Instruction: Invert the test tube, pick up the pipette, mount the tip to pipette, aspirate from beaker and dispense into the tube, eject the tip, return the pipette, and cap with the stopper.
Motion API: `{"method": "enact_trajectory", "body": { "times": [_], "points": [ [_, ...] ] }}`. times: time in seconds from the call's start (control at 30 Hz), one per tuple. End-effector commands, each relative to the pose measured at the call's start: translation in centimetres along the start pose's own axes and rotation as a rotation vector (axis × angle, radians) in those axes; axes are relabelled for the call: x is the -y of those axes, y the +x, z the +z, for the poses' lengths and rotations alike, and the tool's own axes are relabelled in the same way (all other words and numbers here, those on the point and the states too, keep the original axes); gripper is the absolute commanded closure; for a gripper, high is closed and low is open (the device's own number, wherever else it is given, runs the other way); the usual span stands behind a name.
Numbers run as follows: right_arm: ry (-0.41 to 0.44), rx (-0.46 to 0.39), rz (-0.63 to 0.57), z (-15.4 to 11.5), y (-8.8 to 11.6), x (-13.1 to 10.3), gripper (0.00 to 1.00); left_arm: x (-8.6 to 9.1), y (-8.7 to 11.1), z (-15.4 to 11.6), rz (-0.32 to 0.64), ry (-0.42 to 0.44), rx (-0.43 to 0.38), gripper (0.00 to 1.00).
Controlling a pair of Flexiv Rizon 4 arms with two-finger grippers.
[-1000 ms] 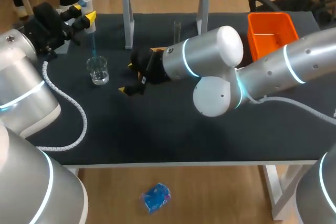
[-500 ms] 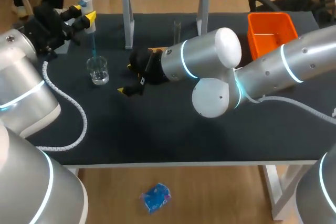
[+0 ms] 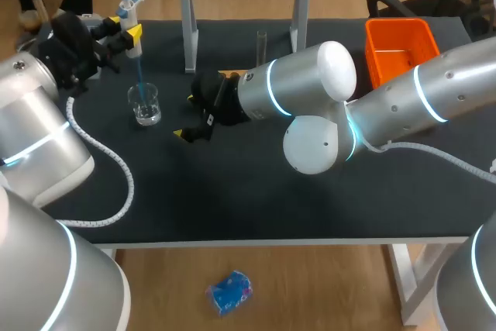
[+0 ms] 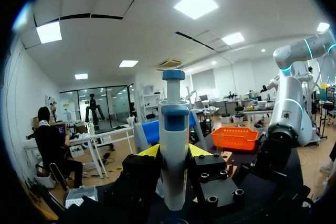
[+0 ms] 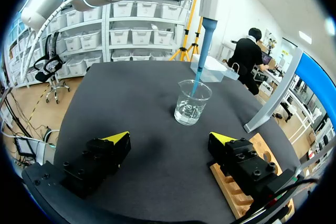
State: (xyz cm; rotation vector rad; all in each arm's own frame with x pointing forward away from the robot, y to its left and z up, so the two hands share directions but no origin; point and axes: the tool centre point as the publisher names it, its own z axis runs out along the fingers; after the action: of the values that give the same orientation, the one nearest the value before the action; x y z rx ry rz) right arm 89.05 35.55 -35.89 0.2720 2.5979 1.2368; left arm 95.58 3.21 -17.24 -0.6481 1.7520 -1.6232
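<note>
Overhead, the left jaws pinch the pipette upright at the rear left of the desk. Its blue tip reaches down to the beaker, and the test tube stands well apart at the rear. Left wrist: the pipette sits clamped between the yellow tips. Right wrist: the right jaws are spread, low over the desk, with the beaker ahead and the blue tip inside its rim.

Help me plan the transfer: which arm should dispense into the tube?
Left, likely: the left gripper is shut on the pipette, tip in the beaker; the right gripper is open and empty.
</note>
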Motion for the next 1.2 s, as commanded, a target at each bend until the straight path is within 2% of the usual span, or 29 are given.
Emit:
{"method": "enact_trajectory", "body": {
  "times": [0.03,0.67,1.2],
  "points": [
    [0.005,0.005,0.0,0.0,0.1,-0.1,0.0,-0.5,0.3,0.0,-0.019,0.01,0.013,1.0],
    [0.005,0.005,0.0,0.0,0.1,-0.1,0.0,-2.5,0.2,0.5,-0.082,-0.007,0.013,1.0],
    [0.005,0.005,0.0,0.0,0.1,-0.1,0.0,-3.4,0.0,0.5,-0.076,-0.019,0.018,1.0]
  ]
}}
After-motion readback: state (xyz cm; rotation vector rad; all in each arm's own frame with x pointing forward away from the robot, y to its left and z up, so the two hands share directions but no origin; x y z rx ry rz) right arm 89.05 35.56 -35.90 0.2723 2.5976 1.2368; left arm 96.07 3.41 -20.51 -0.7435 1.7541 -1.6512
